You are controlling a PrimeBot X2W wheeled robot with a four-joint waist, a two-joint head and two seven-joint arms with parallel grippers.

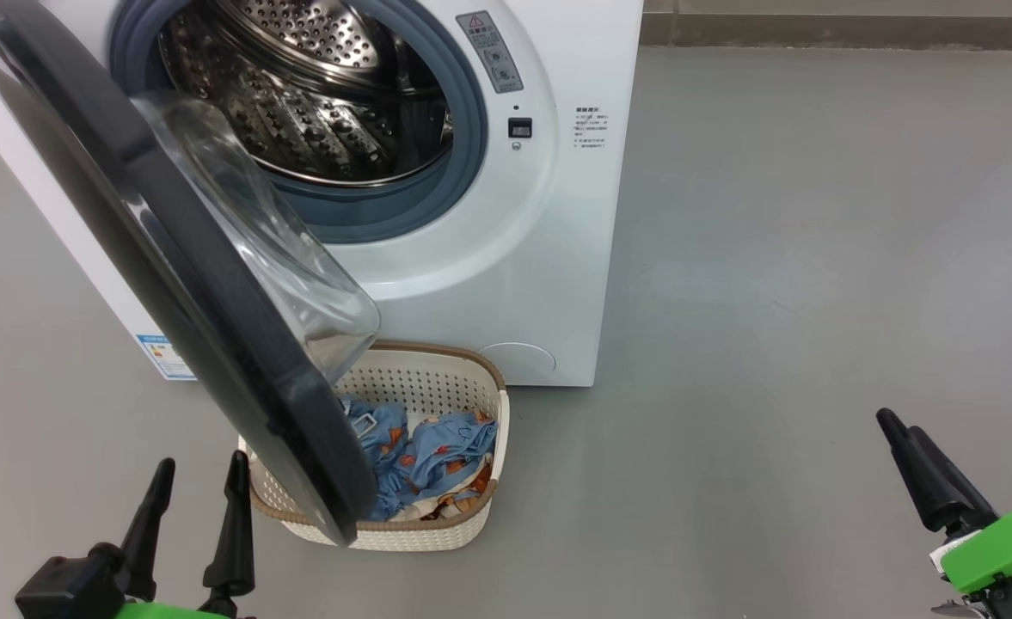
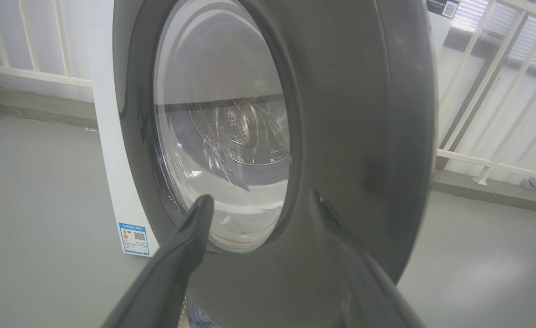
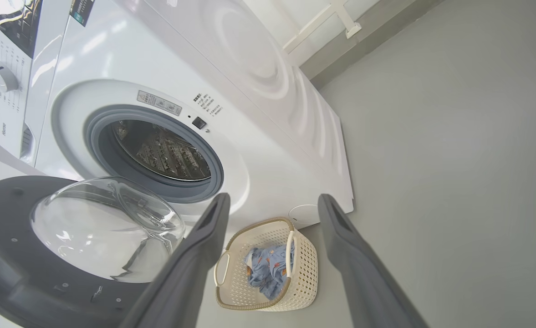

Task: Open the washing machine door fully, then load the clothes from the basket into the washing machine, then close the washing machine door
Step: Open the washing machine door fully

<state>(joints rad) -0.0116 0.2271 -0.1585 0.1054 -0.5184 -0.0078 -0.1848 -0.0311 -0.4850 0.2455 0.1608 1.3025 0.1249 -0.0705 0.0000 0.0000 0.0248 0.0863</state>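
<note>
**Door part-open over basket; left arm nearer**

- The washing machine: ahead of both end effectors, drum mouth exposed.
- The washing machine door: stands partway out. Its outer face is close ahead of the left end effector, and its long edge runs diagonally towards it. Judged not yet fully open, with the left arm better placed to push it wider.
- The basket: on the floor, ahead-right of the left end effector and well apart, ahead-left, from the right end effector.
- The clothes: inside the basket.
- Both end effectors: fingers apart, empty.
- Hidden: the door covers the basket's left part. The hinge and handle cannot be made out, nor whether the door touches the basket.
</note>
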